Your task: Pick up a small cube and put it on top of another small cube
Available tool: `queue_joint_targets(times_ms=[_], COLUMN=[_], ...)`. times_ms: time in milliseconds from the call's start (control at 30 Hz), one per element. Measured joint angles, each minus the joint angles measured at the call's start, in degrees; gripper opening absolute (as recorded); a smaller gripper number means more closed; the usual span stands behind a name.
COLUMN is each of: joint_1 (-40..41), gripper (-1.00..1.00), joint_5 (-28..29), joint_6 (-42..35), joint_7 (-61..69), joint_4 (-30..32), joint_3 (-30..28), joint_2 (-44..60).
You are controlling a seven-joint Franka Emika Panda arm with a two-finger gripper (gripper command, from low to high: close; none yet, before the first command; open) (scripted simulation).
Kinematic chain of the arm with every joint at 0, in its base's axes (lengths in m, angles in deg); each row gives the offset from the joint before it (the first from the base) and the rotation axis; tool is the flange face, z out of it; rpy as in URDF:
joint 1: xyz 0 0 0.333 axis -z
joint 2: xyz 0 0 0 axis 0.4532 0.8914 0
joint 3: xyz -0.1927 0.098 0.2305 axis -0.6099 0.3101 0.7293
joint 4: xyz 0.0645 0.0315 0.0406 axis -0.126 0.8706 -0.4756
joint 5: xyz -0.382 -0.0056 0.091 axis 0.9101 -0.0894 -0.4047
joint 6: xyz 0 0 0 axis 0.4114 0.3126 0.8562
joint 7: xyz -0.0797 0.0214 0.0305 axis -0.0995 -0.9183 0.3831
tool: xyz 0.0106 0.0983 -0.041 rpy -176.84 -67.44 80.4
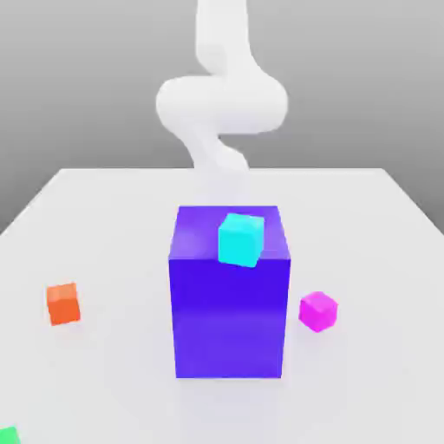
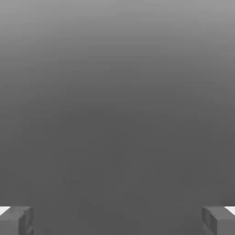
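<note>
You are at the very start of the job, as far as the scene tells: nothing is lifted and nothing is stacked cube on cube. Your two-finger gripper stands wide open, its fingers well apart at the edges of the hand view, and there is nothing between them.

The small glossy magenta-pink cube sits on the pale, smooth table, just beside the big glossy blue-purple block, towards the exterior view's right. A small bright cyan cube appears high up against that block, overlapping its top face and front edge; you cannot tell for certain whether it rests there or hangs above. The small matt-looking orange cube lies on the table well apart from the block, towards the exterior view's left, and a bright green object is cut off at the near corner on that same side.

Everything in the task seems left for you to do: reach the magenta-pink cube, close on it, lift it, set it squarely on another small cube, then let go and back away. Your approach probably wants care on the side facing the block, since a wide-open finger could knock against that tall wall.
</note>
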Motion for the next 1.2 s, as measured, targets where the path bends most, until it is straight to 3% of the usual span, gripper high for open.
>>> queue_joint_targets(times_ms=[1000, 1200], joint_1=[-37.6, -42.4], gripper=[0.00, 0.00], joint_5=[3.7, -6.9], joint_6=[31.6, 32.9], joint_7=[76.8, 88.1], joint_4=[37.2, 37.1], joint_3=[-7.4, -8.2], joint_2=[35.0, 40.2])
